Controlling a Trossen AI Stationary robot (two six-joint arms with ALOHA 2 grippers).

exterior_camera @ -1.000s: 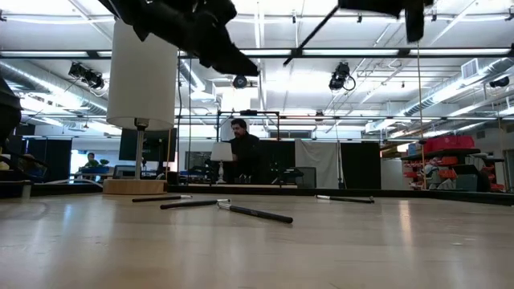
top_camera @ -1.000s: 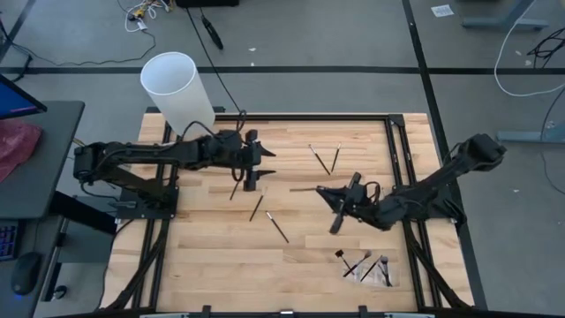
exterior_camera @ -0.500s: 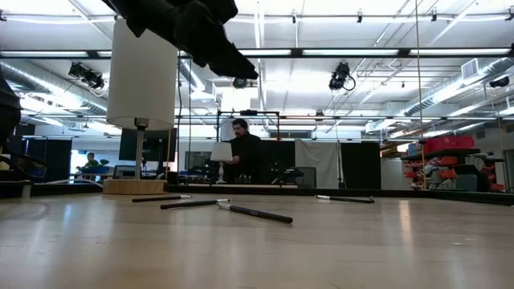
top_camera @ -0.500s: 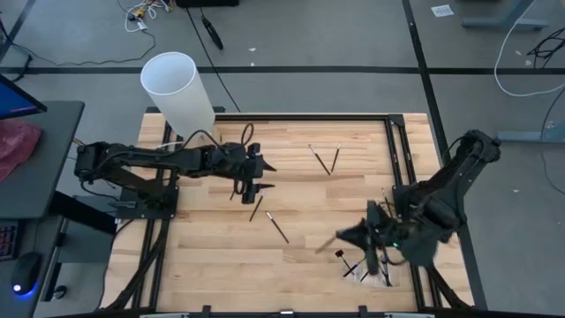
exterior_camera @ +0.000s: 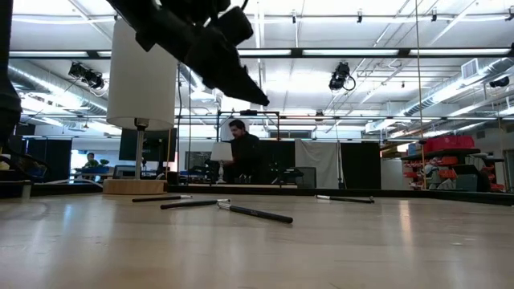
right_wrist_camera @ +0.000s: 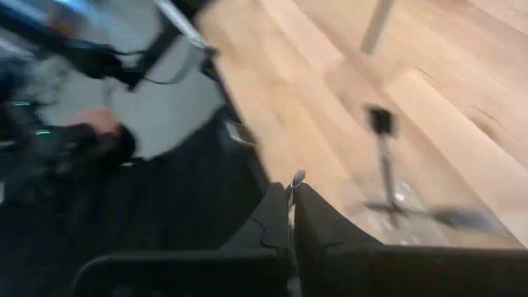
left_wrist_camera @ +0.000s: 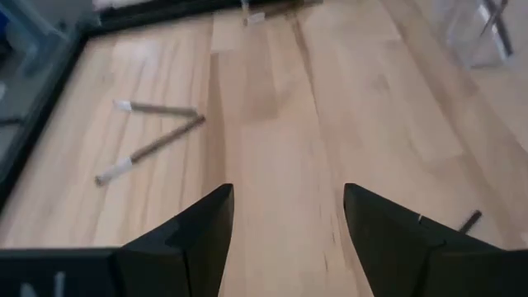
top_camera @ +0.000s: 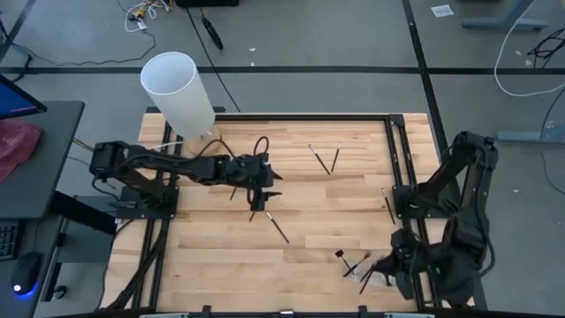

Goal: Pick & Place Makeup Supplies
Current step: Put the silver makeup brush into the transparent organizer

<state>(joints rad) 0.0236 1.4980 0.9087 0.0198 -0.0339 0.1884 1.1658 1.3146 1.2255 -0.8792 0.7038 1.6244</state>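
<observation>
Left gripper (top_camera: 267, 187), fingers spread wide and empty, hovers over the table (top_camera: 300, 247) centre above three loose makeup brushes (top_camera: 277, 226). Right gripper (top_camera: 375, 269), pinched closed on a thin brush (right_wrist_camera: 290, 191), sits beside the clear tray (top_camera: 378, 270) of brushes near the front right edge. Two more dark-handled, pale-ferruled brushes (top_camera: 325, 158) lie in a V toward the far side.

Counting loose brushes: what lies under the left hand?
Under the left hand, open above the table, three dark brushes poke out from beneath it. Anything directly beneath it is hidden.
</observation>
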